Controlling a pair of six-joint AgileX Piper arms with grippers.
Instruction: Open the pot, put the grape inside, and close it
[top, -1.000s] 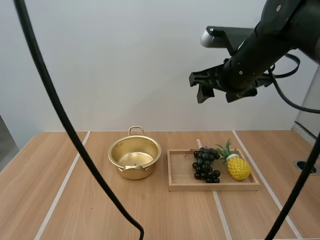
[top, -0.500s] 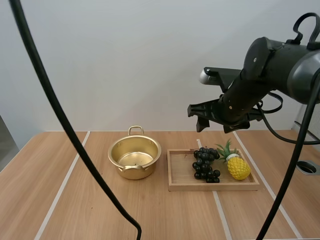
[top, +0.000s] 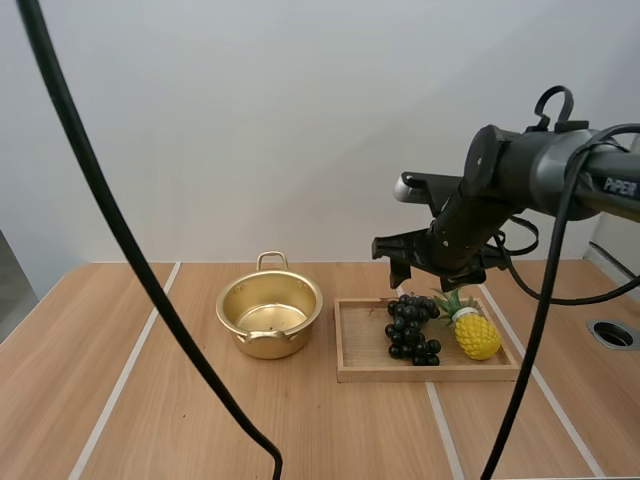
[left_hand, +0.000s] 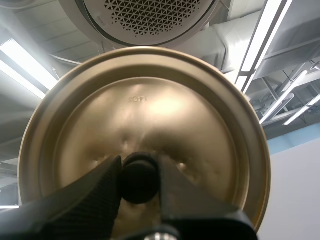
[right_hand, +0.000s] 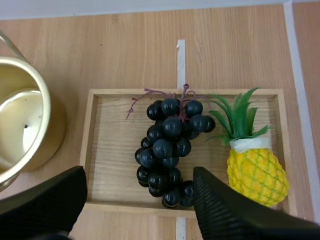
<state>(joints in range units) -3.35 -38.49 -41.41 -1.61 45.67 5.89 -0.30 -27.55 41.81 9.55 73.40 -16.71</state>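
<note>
My left gripper (left_hand: 140, 172) clamps the lid (left_hand: 145, 110) by its knob (left_hand: 139, 181), so I want my wide-spread right gripper (right_hand: 140, 172) lowered straight astride the grapes (right_hand: 167, 150), pinching mid-bunch.

one pot (top: 262, 346), one lid (left_hand: 150, 112), one bunch of grapes (top: 412, 328), one pineapple (top: 477, 336), one wooden tray (top: 362, 350).

Wooden table (top: 60, 385) with white lines; on it a lidless gold pot (top: 262, 343), a wooden tray (top: 420, 373) just beside
</note>
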